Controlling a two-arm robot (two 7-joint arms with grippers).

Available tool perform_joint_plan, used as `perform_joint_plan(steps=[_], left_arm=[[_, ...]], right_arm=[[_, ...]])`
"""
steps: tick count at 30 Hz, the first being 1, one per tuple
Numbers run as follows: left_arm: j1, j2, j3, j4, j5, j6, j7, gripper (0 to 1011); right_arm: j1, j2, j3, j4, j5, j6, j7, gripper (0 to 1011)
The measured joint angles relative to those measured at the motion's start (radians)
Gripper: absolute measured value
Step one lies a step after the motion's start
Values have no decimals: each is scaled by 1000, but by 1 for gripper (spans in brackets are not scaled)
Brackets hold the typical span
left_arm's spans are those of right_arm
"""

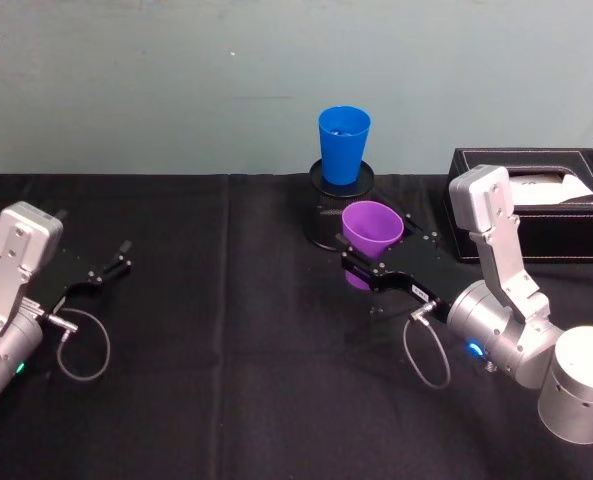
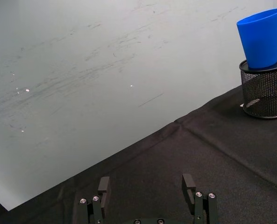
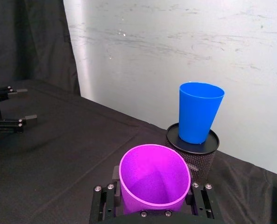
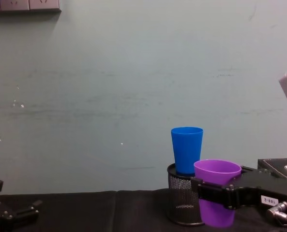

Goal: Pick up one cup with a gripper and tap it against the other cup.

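1. Right gripper [image 1: 379, 255]: reaches in over the table [image 1: 226, 350] from the robot's right, with its jaws closed round the purple cup [image 1: 372, 228], one flat finger on either side of the wall below the rim. In the right wrist view the cup sits upright between the fingers, mouth open upward.
2. Purple cup, position: on the robot's side of the black mesh pen holder [image 1: 323, 212], close to it, and to the left of the black tissue box [image 1: 536, 200]. Its base is clear of the cloth.
3. Blue cup [image 1: 343, 143]: stands upright on the flat top of the pen holder, at the far edge of the table near the wall. In the chest view its base is about level with the purple rim, and the two cups are apart.
4. Left gripper [image 1: 111, 262]: parked low at the robot's left, jaws open and empty, well apart from both cups.
5. Progress, as judged: the grasp is made; the tap is outstanding.
6. Remaining, as judged: raise the purple cup to the height of the blue cup's wall, carry it forward and touch lightly, since the blue cup's perch looks easy to upset
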Motion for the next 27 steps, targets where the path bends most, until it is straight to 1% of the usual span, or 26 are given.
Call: perform_joint_plan(steps=[27], left_arm=[[0, 0, 0, 0, 0, 0, 0, 1000]], right_arm=[[0, 0, 0, 0, 0, 0, -1, 738]])
